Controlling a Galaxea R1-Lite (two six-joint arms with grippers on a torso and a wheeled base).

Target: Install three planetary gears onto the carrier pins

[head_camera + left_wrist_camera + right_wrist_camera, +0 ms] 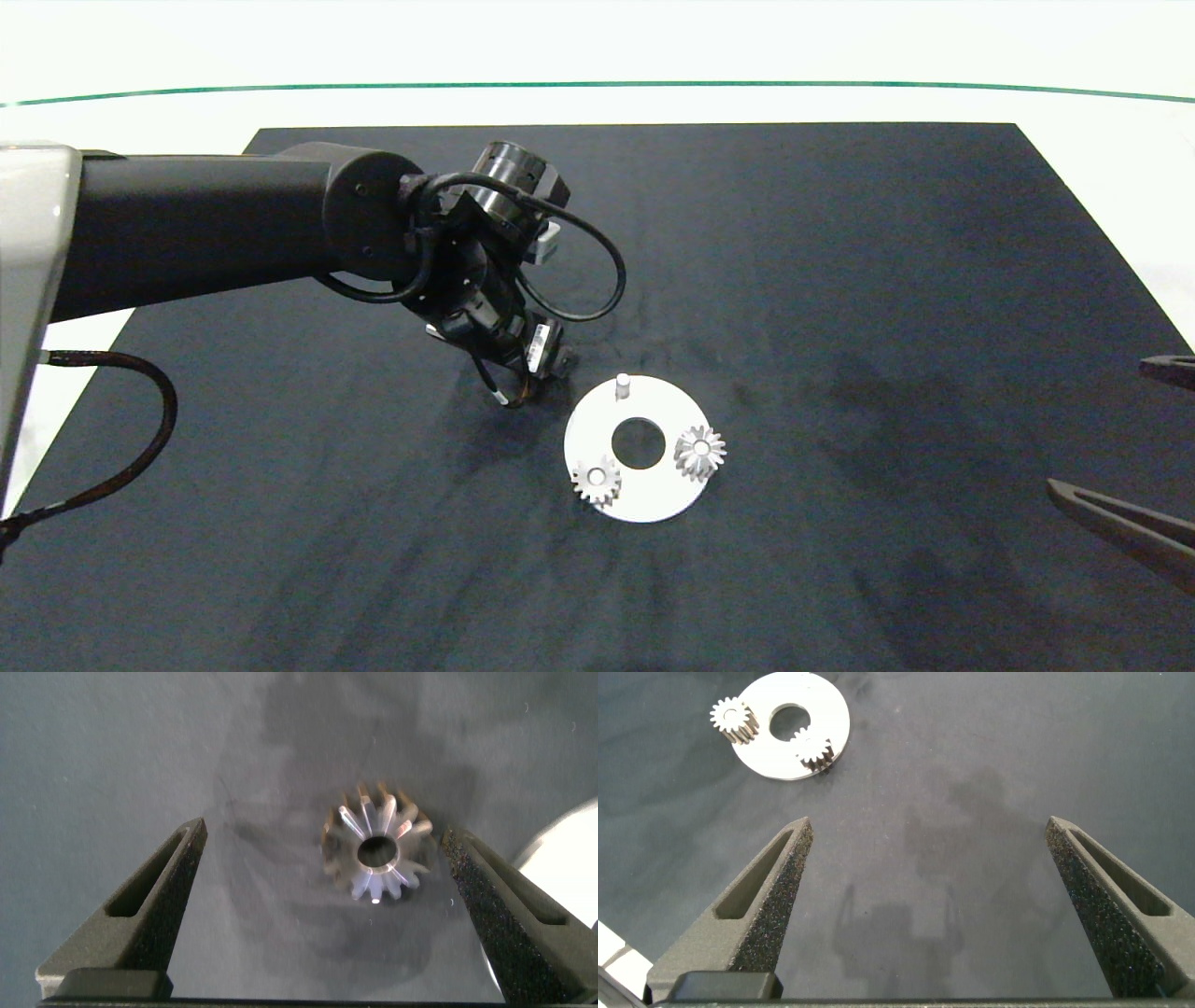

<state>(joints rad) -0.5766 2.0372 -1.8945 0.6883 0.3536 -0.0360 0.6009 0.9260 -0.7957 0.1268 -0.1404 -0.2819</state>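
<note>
— What does the work sit on?
— A dark mat [840, 280], matte and faintly streaked, spread over a pale white table [1102, 140].
— Anything past the mat?
— A thin green line [597, 85] curves across the far side of the tabletop. Beyond it, only bright, even whiteness.

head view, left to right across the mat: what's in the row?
Left gripper low over the mat → gear on the disc's near-left pin → bare carrier pin → gear on the right pin → right gripper at the picture's edge, jaws open.
</note>
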